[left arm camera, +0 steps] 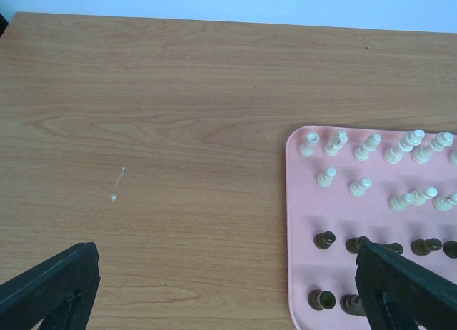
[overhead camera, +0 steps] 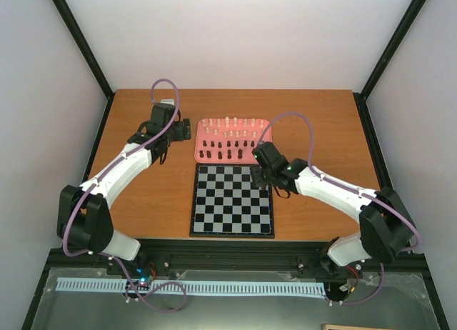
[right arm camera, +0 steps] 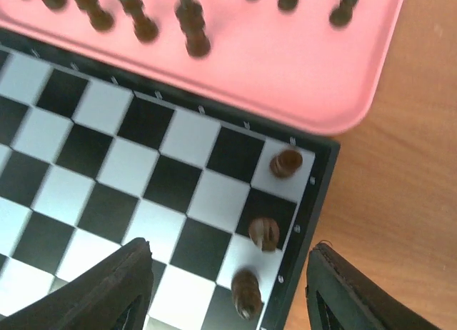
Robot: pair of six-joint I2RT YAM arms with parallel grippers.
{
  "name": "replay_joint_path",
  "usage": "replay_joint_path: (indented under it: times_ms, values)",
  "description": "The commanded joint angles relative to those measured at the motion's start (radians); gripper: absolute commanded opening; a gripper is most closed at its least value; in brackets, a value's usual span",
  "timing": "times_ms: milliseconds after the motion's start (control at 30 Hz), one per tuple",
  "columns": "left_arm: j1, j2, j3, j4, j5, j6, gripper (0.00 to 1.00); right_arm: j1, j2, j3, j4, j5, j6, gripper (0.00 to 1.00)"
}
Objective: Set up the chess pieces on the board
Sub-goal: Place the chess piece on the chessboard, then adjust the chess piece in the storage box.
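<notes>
Wood tabletop (overhead camera: 335, 123) w/ pink tray (left arm camera: 300, 230) & board (overhead camera: 228, 208); pale walls (overhead camera: 235, 37), blk frame (overhead camera: 77, 37)

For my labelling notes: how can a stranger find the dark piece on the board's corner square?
On the chessboard, find the corner beside the pink tray. Three dark pieces line that edge; the wanted piece stands on the pale corner square, nearest the tray.

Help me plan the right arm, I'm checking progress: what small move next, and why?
Probably lift the right tool clear and head to the tray: its jaws stand open, three dark pieces stand free along the board's edge, and more wait in the tray.
</notes>
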Motion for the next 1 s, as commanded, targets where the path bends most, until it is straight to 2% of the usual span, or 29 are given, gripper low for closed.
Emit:
replay_joint_path:
  times_ms: [0,233,500,833,967]
  values:
    - [0.002,-0.007,0.023,0.003,0.004,-0.012,1.0,0.008,0.025,0.112,-0.003,0.042,-0.04,0.59]
    - [0.001,-0.021,0.017,0.003,0.009,-0.012,1.0,-0.013,0.204,0.312,0.032,0.036,-0.099,0.57]
    - [0.001,-0.019,0.016,0.007,0.015,-0.014,1.0,-0.076,0.39,0.459,0.056,-0.041,-0.138,0.53]
    - [0.002,0.004,0.025,0.004,-0.004,-0.008,1.0,-0.112,0.575,0.581,0.055,-0.114,-0.163,0.51]
    - [0.002,0.008,0.028,0.004,-0.012,-0.007,1.0,-0.118,0.604,0.603,0.049,-0.123,-0.162,0.46]
